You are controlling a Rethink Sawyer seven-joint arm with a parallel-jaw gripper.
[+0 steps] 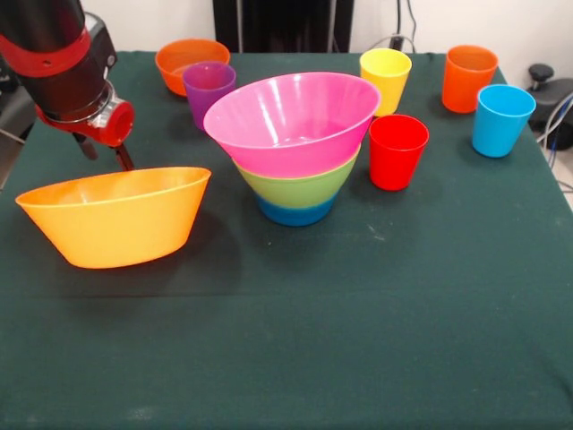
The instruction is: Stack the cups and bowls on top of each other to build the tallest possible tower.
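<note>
Viewing from the front, you are seeing the tower [295, 148] standing mid-table [358, 340] with three bowls nested: blue base, green, pink on top. The end effector [106, 154] is gripping the far rim of the large orange bowl [115, 215], which is hanging tilted left of the tower. Remaining unstacked: the small orange bowl [186, 59] and the purple, yellow, red, orange and light blue cups.
</note>
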